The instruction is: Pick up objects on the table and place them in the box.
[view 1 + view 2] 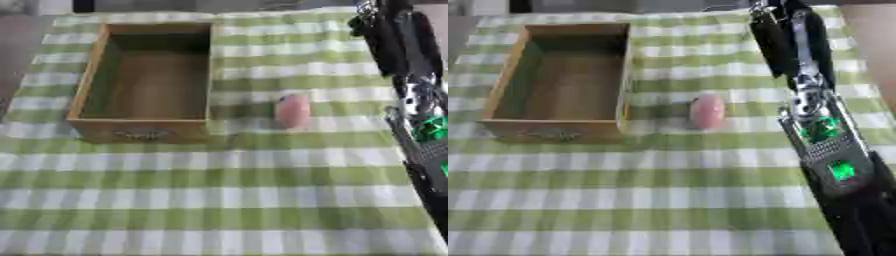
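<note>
**Q.** What does the figure show?

**A.** A wooden box (144, 80), open at the top and seemingly empty, stands on a tabletop (227, 200) under a green-and-white checked cloth. A small pink rounded object (292, 111) lies on the cloth just beside the box's right wall, apart from it.

**Q.** Where are the hands?

**A.** The right arm (815, 125) comes in along the right edge, running from the upper corner towards the bottom; green lights glow on its forearm. The dark mass at its far end (785, 40) sits above the cloth beyond the pink object, but its fingers are not distinguishable, so whether the right hand is open or clenched cannot be told, though it holds nothing. The left hand appears in neither view.

**Q.** Why this layout?

**A.** Probably for economy: the object lies close to the box and on the side the right arm enters from, so a short sideways carry would suffice.

**Q.** Progress?

**A.** By appearance, the pink object is not yet picked up; placement remains to be done.
</note>
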